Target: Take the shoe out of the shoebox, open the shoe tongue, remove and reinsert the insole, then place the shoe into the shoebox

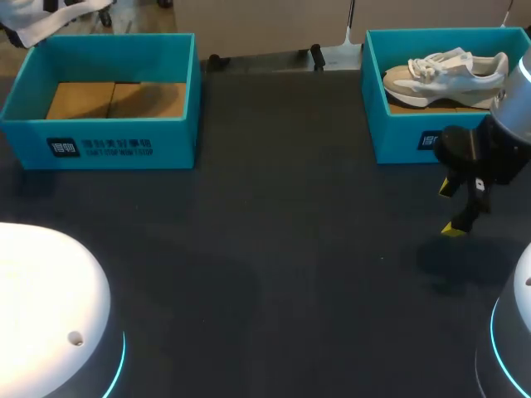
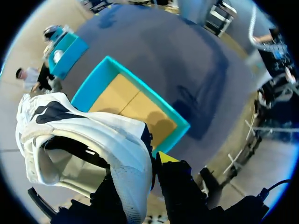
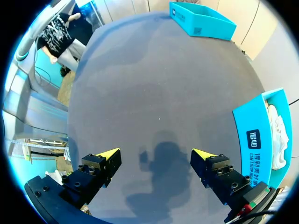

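Spanning the scene, dark grey bench point(image 1: 274, 249). Open teal cardboard shoebox point(image 2: 149, 93) sits empty beneath white mesh sneaker point(image 2: 117, 135), grasped aloft by left end effector point(image 2: 145, 175). Right end effector point(image 3: 155, 156) hangs released. Likely take-out step; next needs setting the sneaker down and opening the tongue.

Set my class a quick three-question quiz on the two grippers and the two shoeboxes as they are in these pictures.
1. True or false: the right gripper is shut on a shoe.
2. Which shoebox has a shoe inside? A) left B) right C) both
3. Fill in: the left gripper holds a white ____.
Key: 1 false, its fingers are open with nothing between them. 2 B, the right shoebox holds the boxed shoe. 3 shoe.
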Tool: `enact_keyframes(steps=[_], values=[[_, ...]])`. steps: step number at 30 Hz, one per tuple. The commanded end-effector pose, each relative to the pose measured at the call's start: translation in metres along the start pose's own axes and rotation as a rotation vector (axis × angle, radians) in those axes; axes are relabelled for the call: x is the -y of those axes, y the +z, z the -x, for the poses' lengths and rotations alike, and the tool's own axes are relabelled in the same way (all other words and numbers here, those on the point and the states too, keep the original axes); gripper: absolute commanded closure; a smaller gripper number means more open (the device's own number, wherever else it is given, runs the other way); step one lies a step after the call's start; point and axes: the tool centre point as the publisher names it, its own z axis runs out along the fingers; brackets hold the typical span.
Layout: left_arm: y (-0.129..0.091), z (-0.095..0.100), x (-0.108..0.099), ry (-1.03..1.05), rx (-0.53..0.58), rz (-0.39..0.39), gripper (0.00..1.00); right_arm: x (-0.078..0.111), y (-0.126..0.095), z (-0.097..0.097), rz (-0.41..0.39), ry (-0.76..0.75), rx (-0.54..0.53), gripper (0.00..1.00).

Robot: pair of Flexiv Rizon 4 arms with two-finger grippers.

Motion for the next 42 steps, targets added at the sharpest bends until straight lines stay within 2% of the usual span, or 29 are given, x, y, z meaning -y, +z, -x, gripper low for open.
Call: enact_keyframes(steps=[1,2,15,16,18,19,23,36,38,42], values=[[0.006,-0.003,-0.015,0.148,-0.041,-0.039,1.0,0.0,0.0,0.0,-0.002,0.0,0.002,0.0],[0.007,-0.005,-0.016,0.2,-0.062,-0.06,1.0,0.0,0.0,0.0,-0.002,0.0,0.002,0.0],[0.01,-0.003,-0.017,0.24,-0.062,-0.069,1.0,0.0,0.0,0.0,-0.002,0.0,0.002,0.0],[0.015,-0.001,-0.019,0.257,-0.058,-0.033,1.0,0.0,0.0,0.0,-0.002,0.0,0.002,0.0],[0.02,-0.002,-0.021,0.311,-0.068,-0.021,1.0,0.0,0.0,0.0,-0.002,0.0,0.002,0.0],[0.023,-0.002,-0.023,0.352,-0.073,0.021,1.0,0.0,0.0,0.0,-0.002,0.0,0.002,0.0],[0.027,-0.003,-0.025,0.454,-0.097,0.092,1.0,0.0,0.0,0.0,-0.002,0.0,0.002,0.0],[0.027,-0.003,-0.025,0.476,-0.091,0.099,1.0,0.0,0.0,0.0,-0.002,0.0,0.002,0.0],[0.035,-0.001,-0.026,0.532,-0.099,0.142,1.0,0.0,0.0,0.0,-0.002,0.0,0.002,0.0],[0.047,0.0,-0.025,0.588,-0.123,0.148,1.0,0.0,0.0,0.0,-0.002,0.0,0.002,0.0]])
